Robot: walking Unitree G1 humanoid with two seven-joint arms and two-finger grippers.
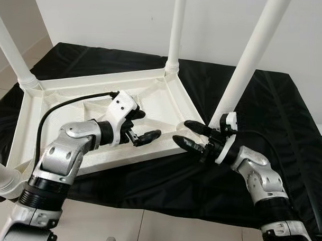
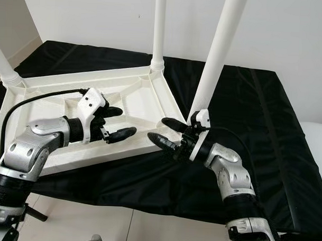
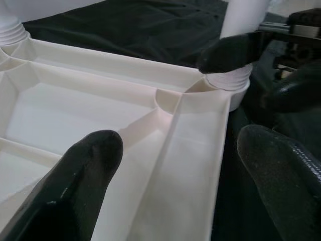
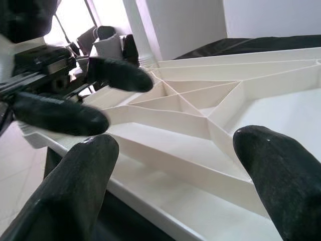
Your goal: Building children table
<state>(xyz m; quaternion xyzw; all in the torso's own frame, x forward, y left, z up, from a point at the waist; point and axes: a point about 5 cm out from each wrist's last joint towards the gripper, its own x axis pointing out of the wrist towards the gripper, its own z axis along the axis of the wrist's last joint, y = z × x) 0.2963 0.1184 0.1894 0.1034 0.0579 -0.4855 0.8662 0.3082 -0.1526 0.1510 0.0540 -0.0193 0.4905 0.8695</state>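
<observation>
Right pincer [image 1: 189, 134] is spread open, hovering at the near right corner of the flipped-over white table top [image 1: 66, 104], with nothing between its fingers. That corner is where the right-front leg [image 1: 248, 60] stands in its socket, tilted and running up out of frame; the pincer sits just beside the base of that leg. From the right wrist view you can see the ribbed underside of the table top [image 4: 210, 115] stretching away between the two black fingers [image 4: 75, 191].

Left pincer [image 1: 142, 125] is also spread, not holding anything, hanging over the inside of the table top near that same corner. Its fingers [image 3: 85, 175] frame the corner rim in the left wrist view, and the leg's threaded base [image 3: 233, 83] shows beyond with one of the other pincer's fingers in front of it.

Whole thing lies upside down on a black cloth [image 1: 267, 103] that covers the bench. Far leg [image 1: 177, 31] stands upright in the back corner, left-back leg [image 1: 12, 54] leans out at the left, and a fourth leg [image 1: 0, 178] pokes out at the near left corner. Pale tile floor [image 1: 120, 230] shows along the near edge.
</observation>
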